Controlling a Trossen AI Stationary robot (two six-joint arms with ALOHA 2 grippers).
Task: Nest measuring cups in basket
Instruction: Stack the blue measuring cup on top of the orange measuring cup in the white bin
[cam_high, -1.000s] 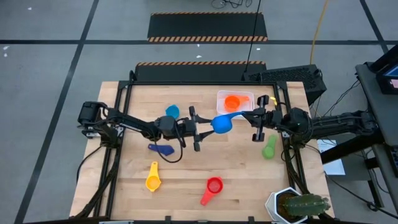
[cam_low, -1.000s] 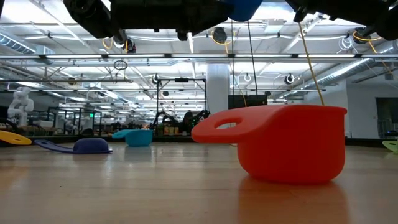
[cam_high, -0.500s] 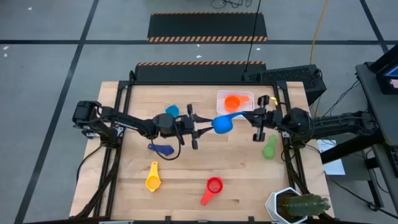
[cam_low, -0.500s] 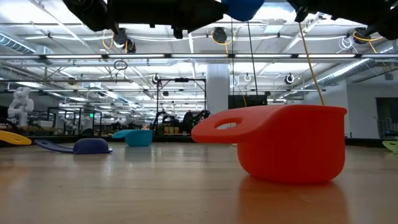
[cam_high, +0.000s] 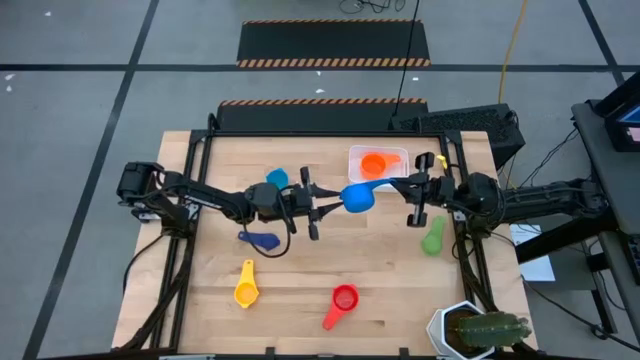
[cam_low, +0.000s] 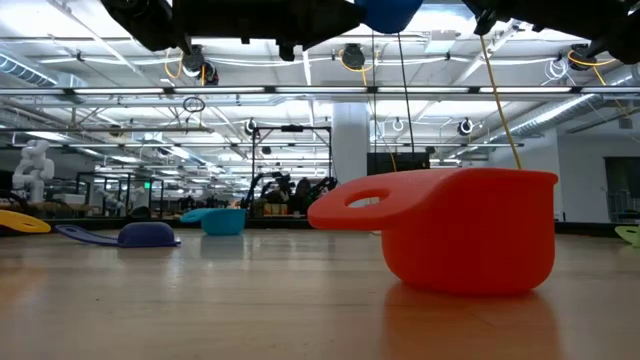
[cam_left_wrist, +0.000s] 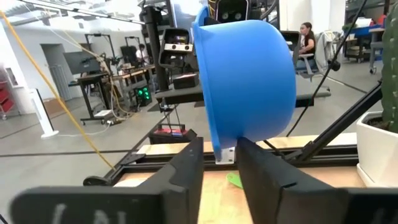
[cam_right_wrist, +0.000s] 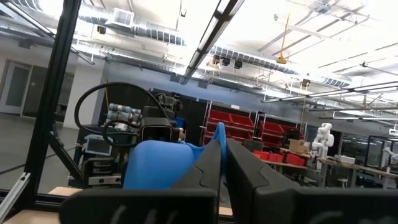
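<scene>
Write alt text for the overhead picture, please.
Two dark robot arms meet over a wooden table, both tools on one blue cup. An orange cup sits in the white basket; other cups lie scattered.

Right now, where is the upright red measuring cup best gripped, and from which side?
Grip the red cup by its flat handle, coming straight down with the fingers across the handle's narrow width. The handle juts level from the rim, clear of the table, while the bowl is round and wide.
</scene>
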